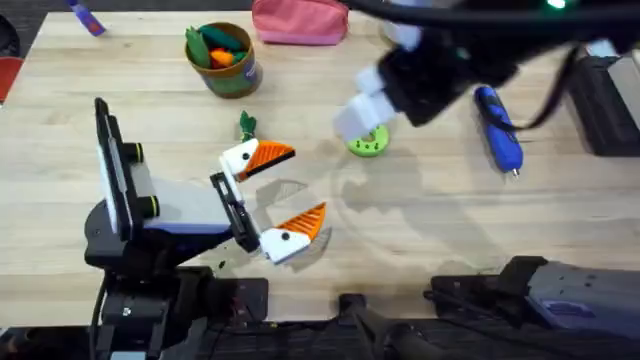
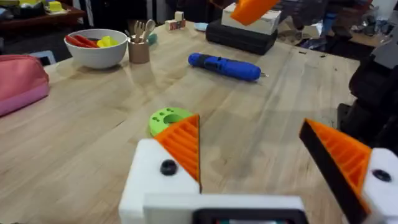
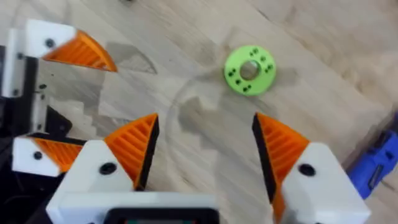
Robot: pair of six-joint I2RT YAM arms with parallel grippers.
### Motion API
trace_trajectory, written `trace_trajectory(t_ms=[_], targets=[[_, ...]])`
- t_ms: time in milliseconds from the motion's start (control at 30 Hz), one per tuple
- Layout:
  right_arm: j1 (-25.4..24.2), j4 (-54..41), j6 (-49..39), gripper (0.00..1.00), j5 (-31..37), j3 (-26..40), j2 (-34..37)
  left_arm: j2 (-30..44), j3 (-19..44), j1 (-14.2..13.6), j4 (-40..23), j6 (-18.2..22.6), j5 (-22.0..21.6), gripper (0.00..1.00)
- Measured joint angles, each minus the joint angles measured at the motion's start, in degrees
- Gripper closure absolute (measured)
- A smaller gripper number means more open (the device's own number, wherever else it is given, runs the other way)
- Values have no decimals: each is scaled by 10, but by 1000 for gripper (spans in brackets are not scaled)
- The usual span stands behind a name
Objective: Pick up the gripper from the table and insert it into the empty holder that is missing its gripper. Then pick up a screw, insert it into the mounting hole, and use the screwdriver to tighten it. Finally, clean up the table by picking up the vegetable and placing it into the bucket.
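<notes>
My left gripper [image 1: 305,182] lies open low over the table's middle, both white mounts bearing orange fingers [image 2: 183,146]. My right gripper [image 3: 205,121] hangs open above the table, near the green disc [image 3: 250,70]; it shows as a white blur [image 1: 360,115] under the dark arm. All the mounts I see carry orange fingers. The loose gripper, an empty holder and the screw are out of view. The blue screwdriver [image 1: 498,127] lies at the right. The small green vegetable [image 1: 247,125] lies just beyond my left gripper. The green bucket [image 1: 222,55] stands at the back, holding toy vegetables.
A pink pouch [image 1: 300,20] lies at the back edge. A white bowl [image 2: 96,48] with toy food, a small cup of wooden utensils [image 2: 138,50] and a black case [image 2: 242,37] stand farther off. Bare wood lies between the disc and the screwdriver.
</notes>
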Motion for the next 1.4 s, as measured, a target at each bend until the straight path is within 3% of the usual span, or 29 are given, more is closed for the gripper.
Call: trace_trajectory(t_ms=[133, 400, 1233, 1300, 1400], targets=[[-32, -3, 21, 126, 0, -41, -37, 0, 0, 0, 0, 1, 0, 15], [-83, -12, 48, 125, 0, -50, -44, 0, 0, 0, 0, 1, 0, 15], [-87, -8, 65, 126, 0, -52, -44, 0, 0, 0, 0, 1, 0, 15], [-87, -7, 71, 125, 0, -56, -44, 0, 0, 0, 0, 2, 0, 223], [-88, -8, 77, 126, 0, -76, -46, 0, 0, 0, 0, 2, 0, 686]])
